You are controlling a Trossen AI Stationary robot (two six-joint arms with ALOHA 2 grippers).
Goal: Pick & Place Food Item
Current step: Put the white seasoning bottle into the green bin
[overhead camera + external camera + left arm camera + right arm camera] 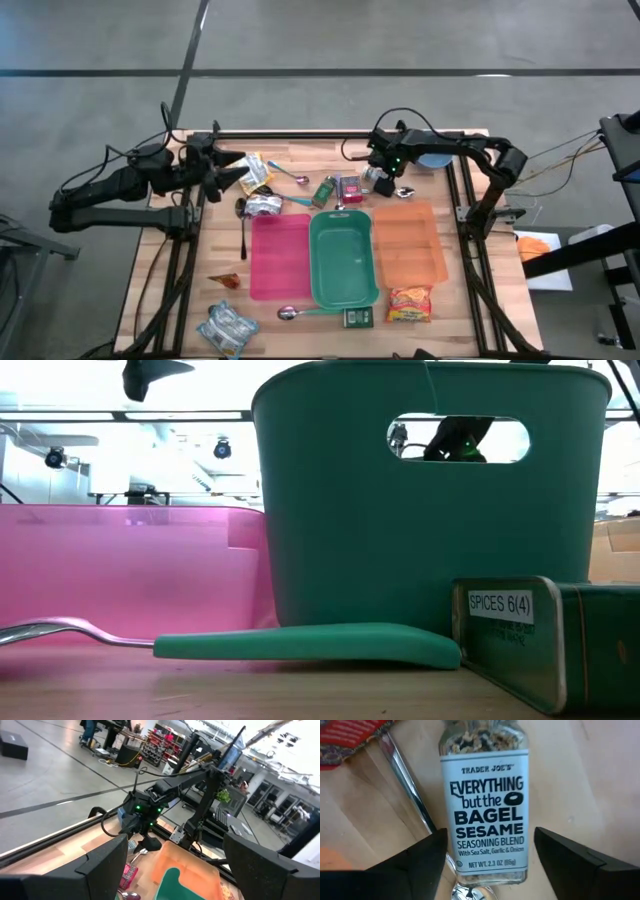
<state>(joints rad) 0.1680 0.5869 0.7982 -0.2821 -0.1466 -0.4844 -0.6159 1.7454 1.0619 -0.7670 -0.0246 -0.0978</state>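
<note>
Seen from above, we find the right arm reaching inward from the table's right edge, its wrist bent down so that the right gripper [381, 182] hangs over the far middle of the wooden table [160, 280], just beyond the orange bin [408, 240]. In the right wrist view its two dark fingers [410, 865] stand apart on either side of a seasoning jar [484, 800] lying flat on the wood — the label reads "Everything but the Bagel Sesame". The pads flank the jar's lower end; we cannot tell whether they touch the glass. A metal spoon [410, 790] lies beside the jar, its bowl cut off at the frame's edge.

The left arm is held high along the table's left side, the left gripper [232, 174] held clear of the surface with its fingers spread wide and empty, near a yellow packet [254, 172].

In the low view the green bin [430, 510], the pink bin [120, 570] and a spice tin [545, 635] fill the frame — the right gripper is largely hidden behind the green bin, and the left gripper is out of the frame.
</note>
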